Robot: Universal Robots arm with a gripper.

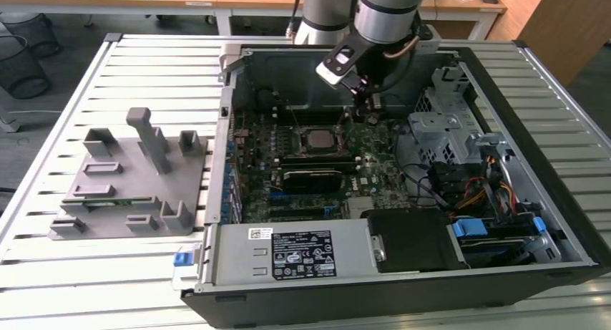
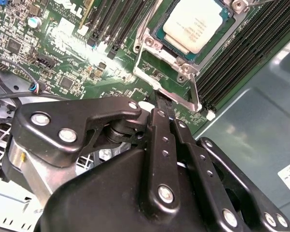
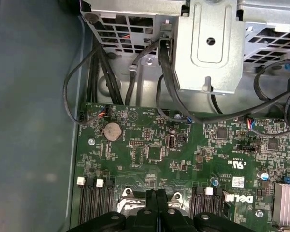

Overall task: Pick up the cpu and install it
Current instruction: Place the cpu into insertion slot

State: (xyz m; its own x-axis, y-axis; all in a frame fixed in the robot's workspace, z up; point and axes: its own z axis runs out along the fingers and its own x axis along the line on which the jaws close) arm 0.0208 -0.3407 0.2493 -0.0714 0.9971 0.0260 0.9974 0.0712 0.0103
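Note:
The cpu (image 2: 195, 26), a small square chip with a silver-grey top, lies flat in its socket on the green motherboard (image 2: 72, 63); in the exterior view the cpu (image 1: 317, 138) sits mid-board inside the open computer case. My gripper (image 2: 160, 99) is shut, its two black fingers pressed together with nothing between them. The tips stand just beside a corner of the socket's metal frame (image 2: 183, 82), close to its thin lever. In the first wrist view the gripper (image 3: 157, 193) points down at the board by the socket's edge. In the exterior view the gripper (image 1: 368, 114) hangs toward the exterior view's right of the cpu.
A grey plastic fixture (image 1: 129, 180) with a green memory stick (image 1: 107, 200) stands on the slatted table at the exterior view's left. Inside the case are memory slots (image 2: 241, 53), black cables (image 3: 111, 72), a metal drive cage (image 1: 444, 122) and a power supply (image 1: 296, 253).

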